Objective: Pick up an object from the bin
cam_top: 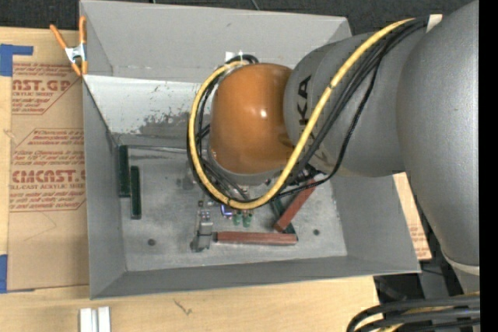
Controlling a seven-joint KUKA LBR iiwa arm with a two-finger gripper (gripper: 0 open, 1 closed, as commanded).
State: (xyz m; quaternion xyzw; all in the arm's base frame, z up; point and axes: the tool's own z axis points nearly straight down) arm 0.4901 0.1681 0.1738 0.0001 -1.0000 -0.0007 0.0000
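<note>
In the bin [156,35], a bar [257,238] lies front — strip [135,192] left.

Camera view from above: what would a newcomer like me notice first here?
A glossy orange dome-shaped cover sits mid-picture on the bulky grey arm coming in from the right, ringed by yellow and black cables. It hangs over the grey metal bin. On the bin's floor a reddish-brown bar lies near the front wall and dark green strips lie at the left.

Grey bin [156,35], red-brown bar [257,238], dark green strips [135,194], orange wrist cover [249,117] (glossy)
</note>
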